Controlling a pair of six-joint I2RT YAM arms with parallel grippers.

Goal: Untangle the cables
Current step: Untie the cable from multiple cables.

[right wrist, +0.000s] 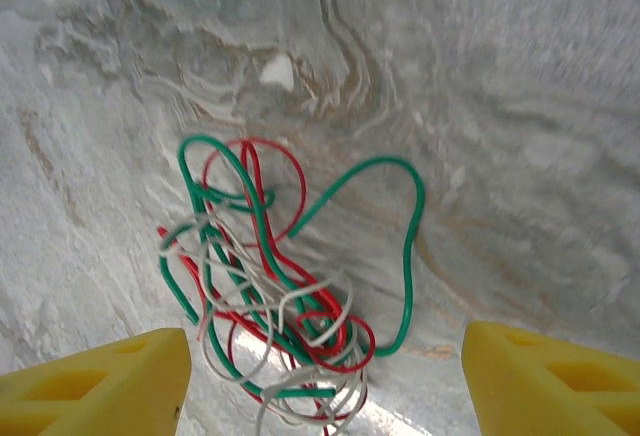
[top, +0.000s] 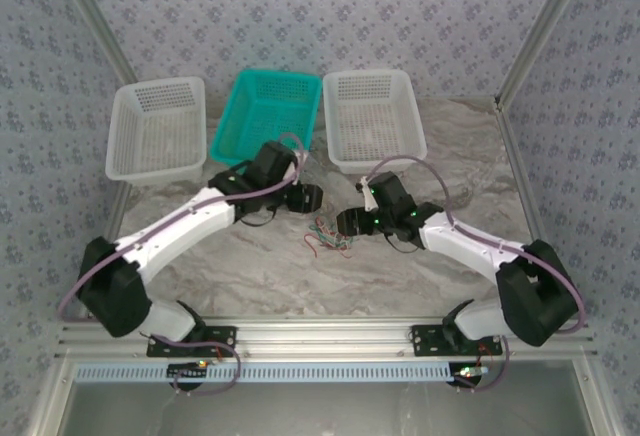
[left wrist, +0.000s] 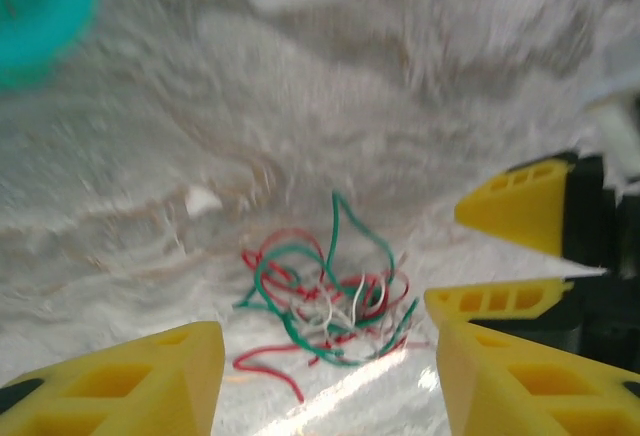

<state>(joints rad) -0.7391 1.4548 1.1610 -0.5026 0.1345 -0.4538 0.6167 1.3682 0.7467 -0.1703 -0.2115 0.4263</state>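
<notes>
Two empty end effectors, left [left wrist: 330, 376] and right [right wrist: 325, 366], gape beside cables [right wrist: 270, 296] likely limp and light, whose free green loop [right wrist: 410, 246] suits pinching.

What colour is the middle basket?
The middle basket is teal; the top external view shows it best.

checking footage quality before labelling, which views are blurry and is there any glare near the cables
left wrist: motion-blurred throughout, teal basket and table veins smeared, a glare streak just below the cables; right wrist: cables sharp, small glare patch at the bottom edge; top external: sharp and evenly lit, cables tiny.
</notes>
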